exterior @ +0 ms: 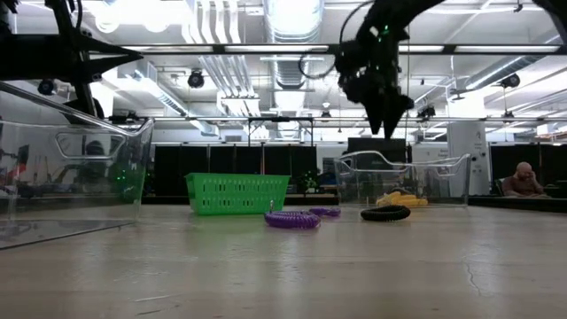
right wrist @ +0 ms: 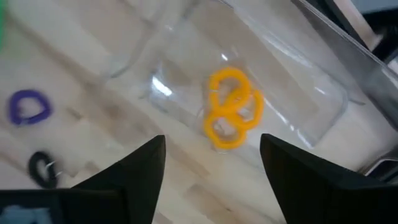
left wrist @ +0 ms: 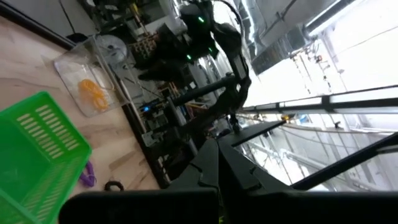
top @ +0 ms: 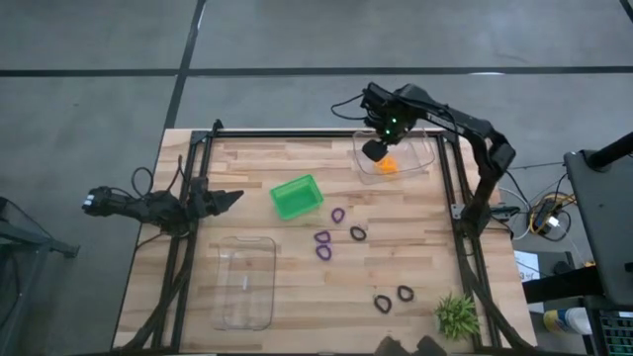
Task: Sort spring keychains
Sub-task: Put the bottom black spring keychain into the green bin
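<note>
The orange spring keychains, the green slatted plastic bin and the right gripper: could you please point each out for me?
Orange spring keychains (right wrist: 231, 107): right wrist view, middle of the pile, inside the clear container.
Green slatted plastic bin (top: 296, 197): high view, its floor.
Right gripper (right wrist: 211, 165): right wrist view, gap between its open fingers.

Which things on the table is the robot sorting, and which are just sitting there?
For the job:
orange rings in the far clear tub
purple rings
black rings
green basket
near clear tub
right tool, open above the far tub

Just sitting there:
little green plant
</note>
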